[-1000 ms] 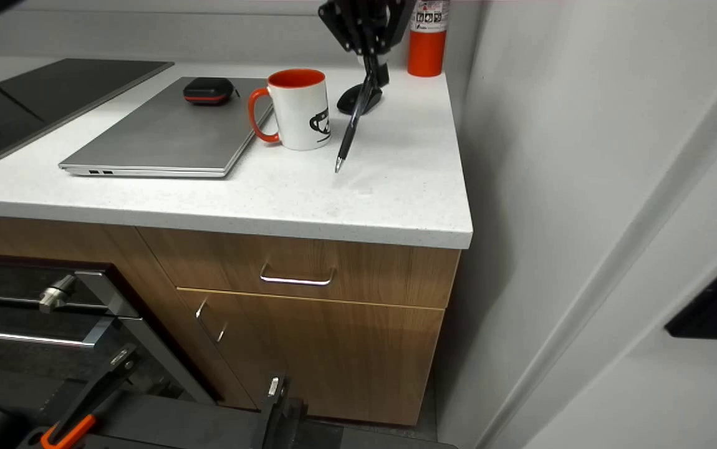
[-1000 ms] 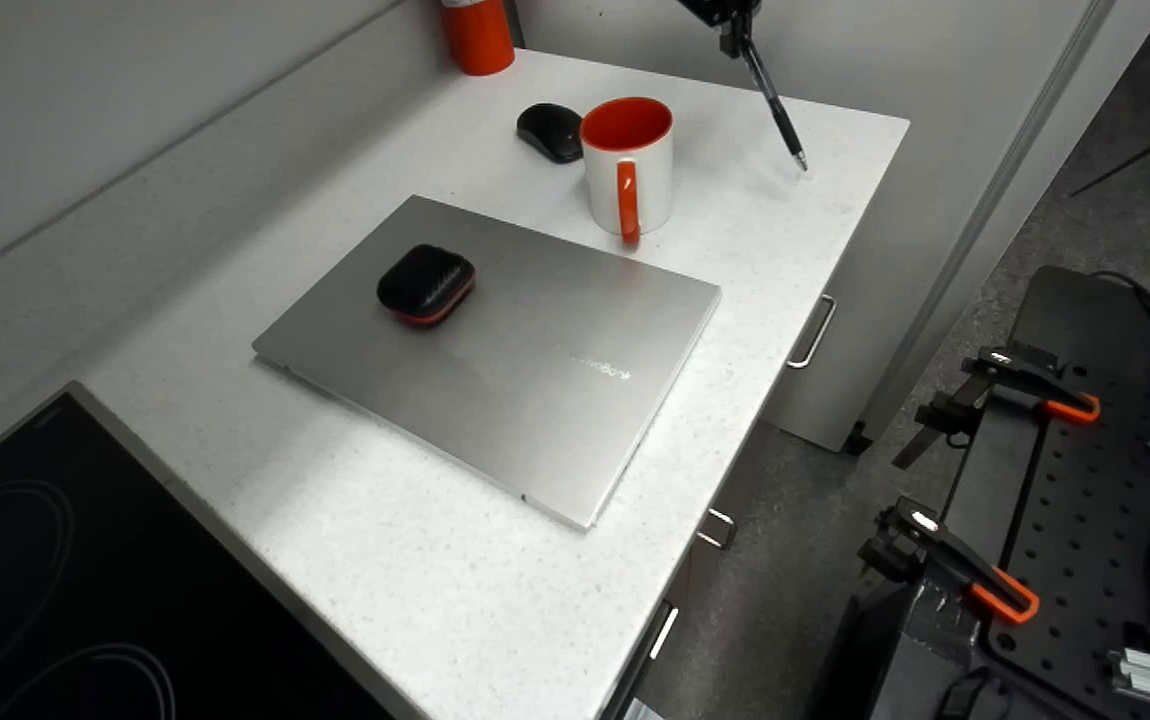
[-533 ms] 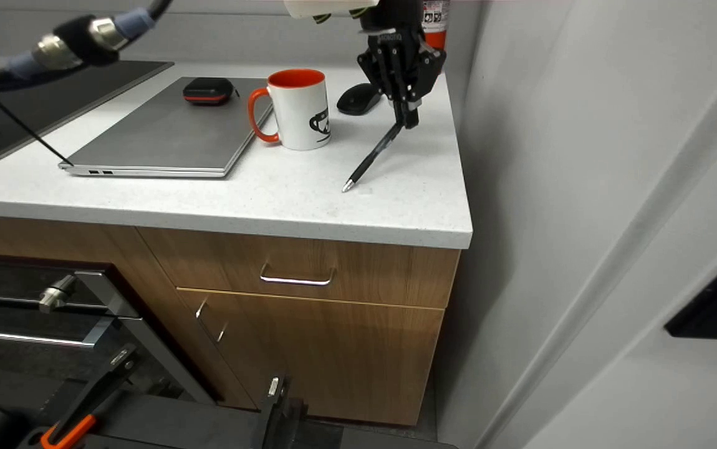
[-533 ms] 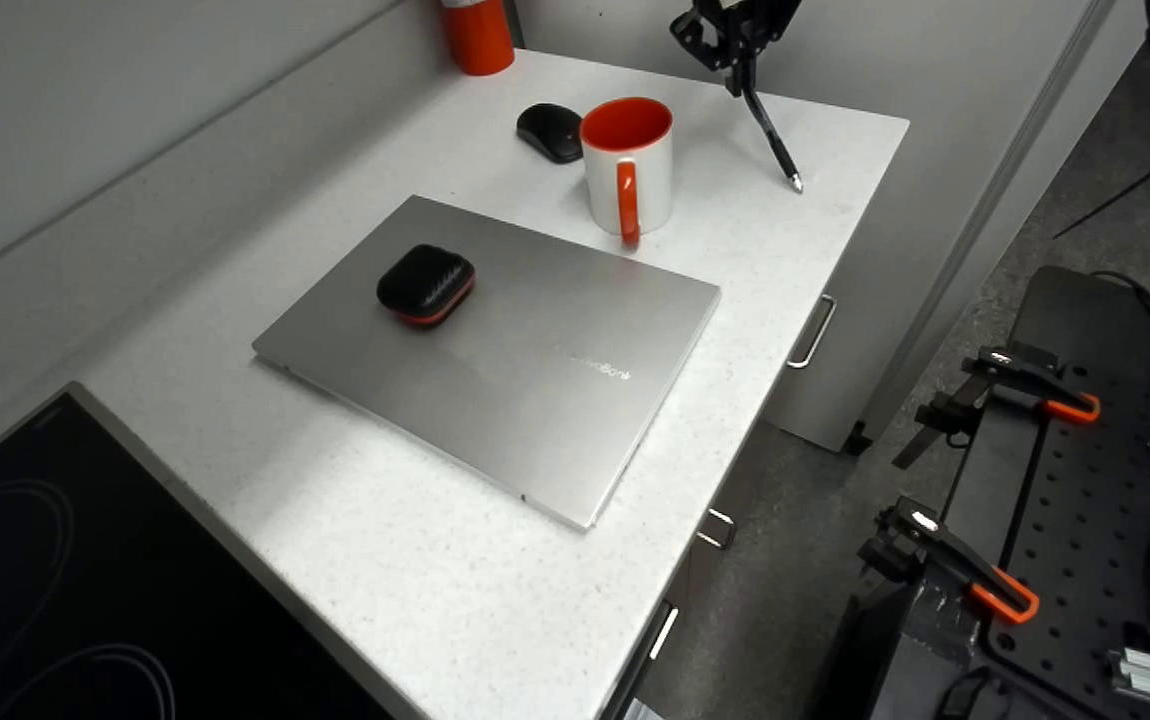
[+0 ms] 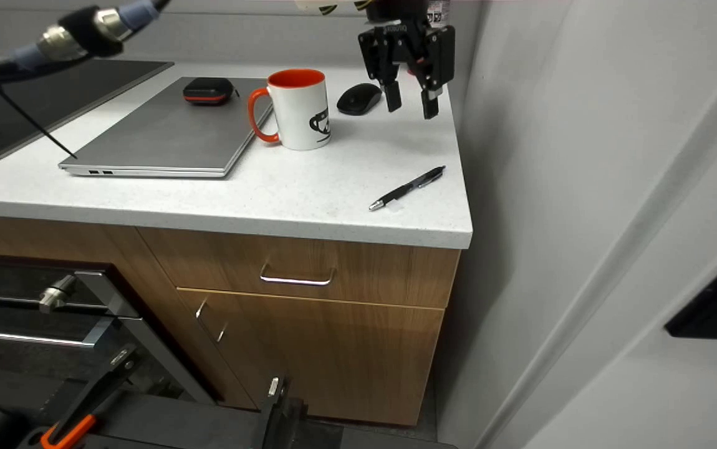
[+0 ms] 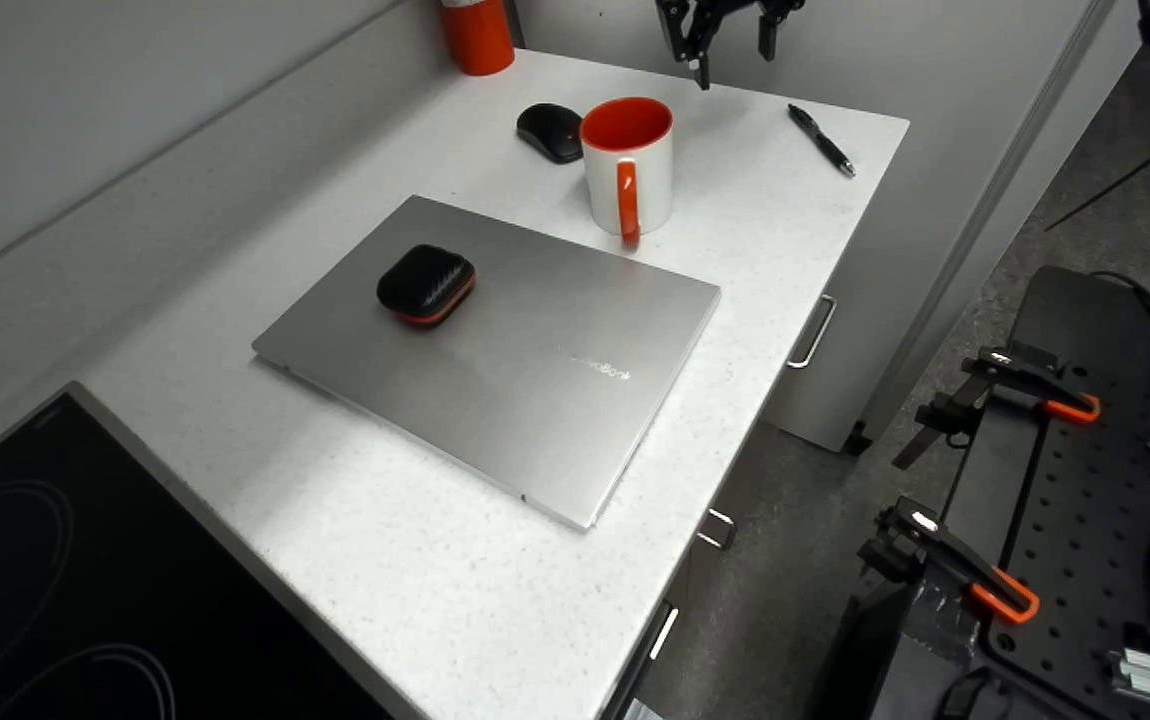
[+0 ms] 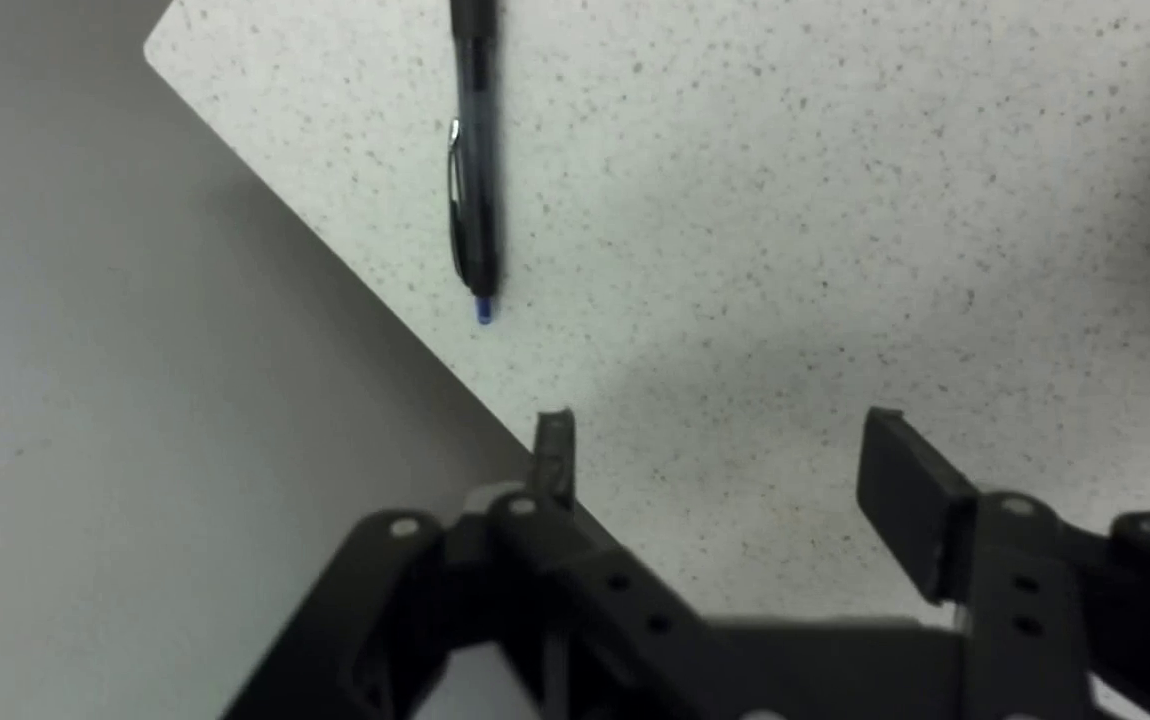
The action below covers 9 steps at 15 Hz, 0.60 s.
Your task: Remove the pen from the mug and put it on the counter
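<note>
**Black pen [image 5: 403, 189] on the counter [image 5: 296, 190], apart from the end effector [image 5: 412, 110]**

The pen lies flat near the front corner, slanting across it. Its metal tip points toward the front edge above the wood-grain drawer [image 5: 389, 274]; its clip end (tipped in blue, as the wrist view shows) is near the side edge along the pale panel [image 5: 552, 112]. The end effector hangs over the counter by that side edge, farther back than the pen, its two fingers [image 7: 555, 455] spread with a wide gap between them. The white mug [image 5: 299, 118] stands upright, farther from the side edge than the pen, its red handle turned toward the grey laptop [image 6: 525, 390]. In both exterior views a black mouse [image 6: 549, 132] sits near the mug, toward the back edge, and a black case [image 6: 425, 280] rests on the laptop. A red canister [image 6: 480, 42] stands at the back corner.
</note>
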{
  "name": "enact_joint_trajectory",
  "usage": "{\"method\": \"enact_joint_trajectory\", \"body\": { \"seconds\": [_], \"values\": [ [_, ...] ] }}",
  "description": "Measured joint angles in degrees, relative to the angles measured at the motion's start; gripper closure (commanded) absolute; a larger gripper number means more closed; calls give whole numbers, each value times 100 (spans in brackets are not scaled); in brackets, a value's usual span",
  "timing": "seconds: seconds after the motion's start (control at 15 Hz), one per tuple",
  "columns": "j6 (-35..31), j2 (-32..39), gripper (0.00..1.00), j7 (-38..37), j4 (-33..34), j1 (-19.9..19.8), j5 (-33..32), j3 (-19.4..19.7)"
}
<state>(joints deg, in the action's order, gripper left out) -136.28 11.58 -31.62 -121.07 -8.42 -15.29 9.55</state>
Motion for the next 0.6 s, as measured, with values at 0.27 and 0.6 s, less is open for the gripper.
{"method": "enact_joint_trajectory", "body": {
  "seconds": [0.27,0.6],
  "values": [
    [0,0,0,-1,14,11,107,-2],
    [0,0,0,0,14,28,191,-3]
  ]
}}
